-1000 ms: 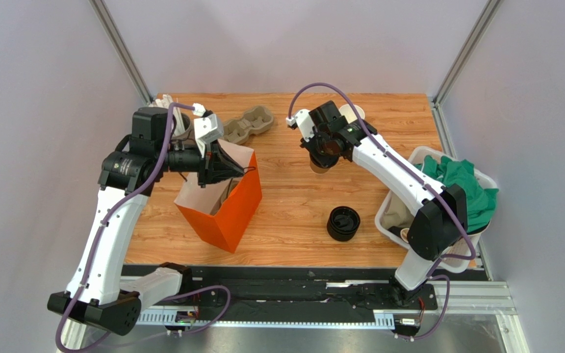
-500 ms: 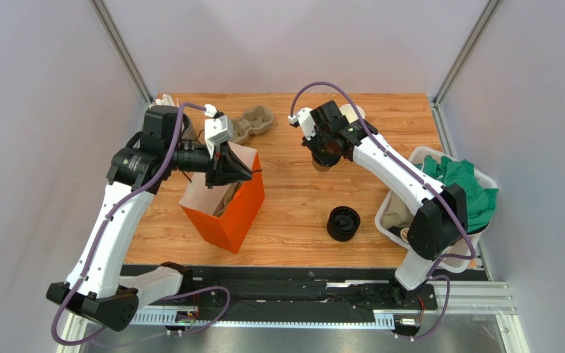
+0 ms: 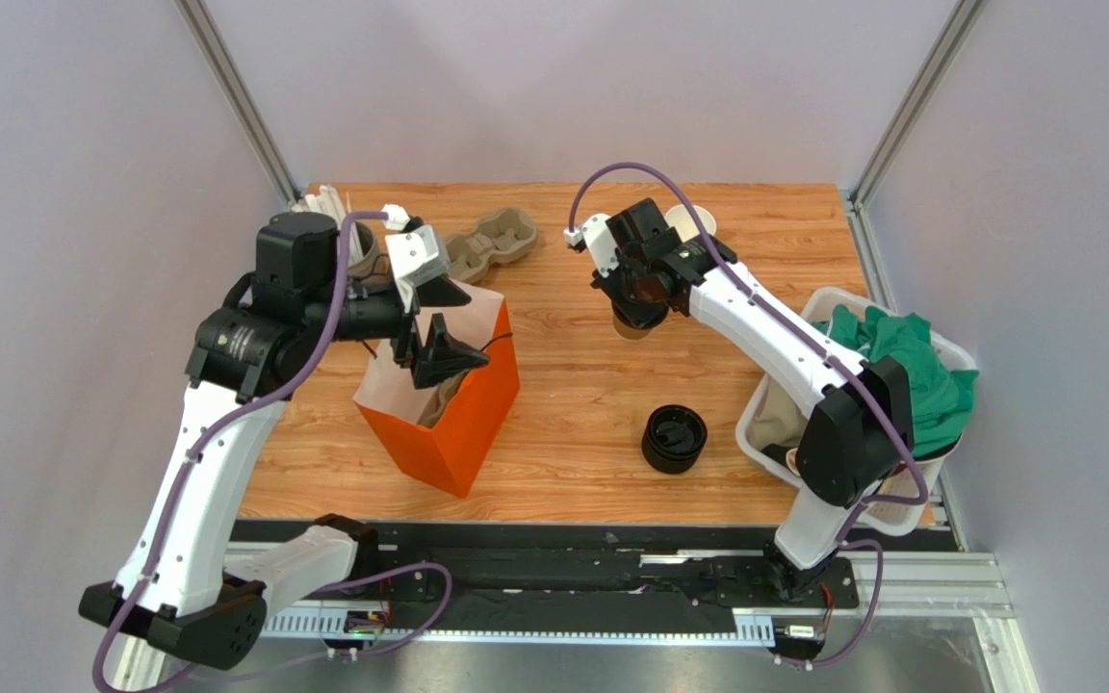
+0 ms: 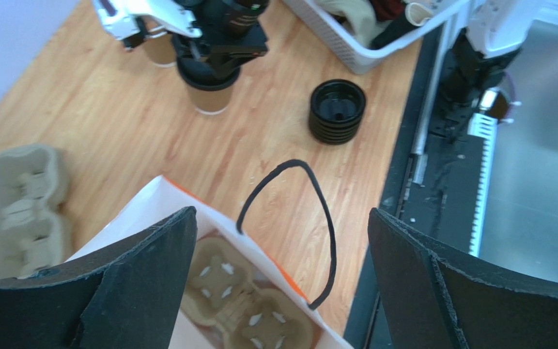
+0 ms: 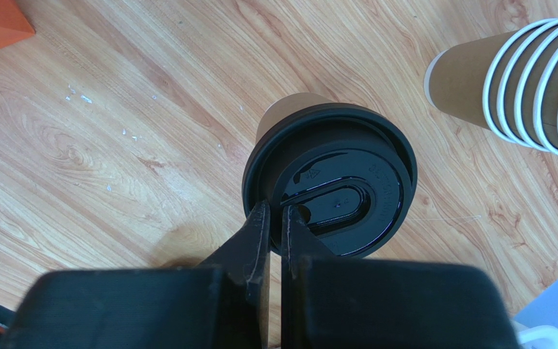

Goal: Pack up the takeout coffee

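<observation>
The takeout coffee [image 3: 630,327], a brown paper cup with a black lid [image 5: 340,189], is held above the table right of the bag. My right gripper [image 5: 276,214] is shut, its fingertips pinching the lid's near rim; it sits over the cup [image 4: 213,94] in the left wrist view too. The orange paper bag [image 3: 452,419] stands open at front left with a pulp cup carrier [image 4: 238,305] inside. My left gripper [image 3: 445,327] hovers over the bag's mouth, jaws wide apart, holding nothing. The bag's black handle [image 4: 325,218] loops up between its fingers.
A second pulp carrier [image 3: 488,243] lies at the back of the table. A pile of black lids [image 3: 675,438] sits near the front. Lidless cups [image 5: 522,80] lie stacked behind the coffee. A white basket [image 3: 770,433] with green cloth [image 3: 900,361] stands at the right edge.
My left gripper was shut at the bag's top edge and has now opened wide and let go. The bag stays standing open. The right arm has not moved.
</observation>
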Robot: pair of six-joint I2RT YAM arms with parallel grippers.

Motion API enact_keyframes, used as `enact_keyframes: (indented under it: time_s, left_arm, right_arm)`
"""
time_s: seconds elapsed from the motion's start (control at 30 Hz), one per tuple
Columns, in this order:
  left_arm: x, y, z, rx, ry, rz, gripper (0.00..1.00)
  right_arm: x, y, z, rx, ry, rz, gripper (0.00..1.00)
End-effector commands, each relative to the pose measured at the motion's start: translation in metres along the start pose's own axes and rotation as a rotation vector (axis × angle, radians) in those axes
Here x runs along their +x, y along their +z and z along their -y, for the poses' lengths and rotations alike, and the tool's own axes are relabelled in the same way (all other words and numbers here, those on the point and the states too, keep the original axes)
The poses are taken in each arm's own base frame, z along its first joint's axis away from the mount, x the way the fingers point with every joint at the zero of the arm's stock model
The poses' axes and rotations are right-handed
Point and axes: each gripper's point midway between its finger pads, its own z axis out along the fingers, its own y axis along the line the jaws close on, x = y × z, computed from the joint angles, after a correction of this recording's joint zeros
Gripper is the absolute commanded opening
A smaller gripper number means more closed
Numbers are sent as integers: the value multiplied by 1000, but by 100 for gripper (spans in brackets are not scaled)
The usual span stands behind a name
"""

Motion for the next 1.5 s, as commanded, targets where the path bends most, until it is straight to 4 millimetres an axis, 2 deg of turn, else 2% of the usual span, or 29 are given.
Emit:
enact_keyframes:
  time_s: [0.0,0.17,0.2,0.23,0.5,0.6,0.77,0.97,1.07,1.17,1.2,1.27,1.3,1.47]
  left_arm:
    - [-21,-22,-9,-168,73,49,96]
    - [-30,-50,-36,-387,43,96,97]
    - [-27,-53,-40,-415,18,99,97]
    - [-30,-64,-46,-471,27,124,97]
    - [-5,-102,-85,-719,-96,119,99]
    - [9,-110,-96,-754,-134,102,99]
    - [18,-115,-105,-762,-130,81,98]
    - [30,-107,-104,-643,-173,50,84]
    - [34,-106,-101,-607,-176,31,73]
    - [39,-102,-96,-564,-182,18,60]
    - [40,-99,-93,-539,-192,18,49]
    - [42,-97,-93,-521,-193,17,39]
    - [41,-95,-91,-508,-189,22,30]
    - [29,-92,-89,-471,-185,58,16]
  right_arm:
    - [-9,1,4,20,20,34,0]
    - [-8,1,6,21,25,33,0]
    - [-9,1,6,19,25,37,0]
    - [-9,1,6,19,26,37,0]
    - [-9,1,5,7,33,40,0]
    - [-9,1,4,1,33,40,0]
    - [-8,3,2,-7,33,36,0]
    - [-9,1,3,-4,30,42,0]
    - [-9,0,4,-3,30,41,0]
    - [-9,0,4,-2,30,41,0]
    - [-9,0,5,2,28,42,0]
    - [-9,-1,6,10,29,42,0]
    - [-11,-3,7,17,28,48,0]
    - [-12,-9,14,45,26,61,0]
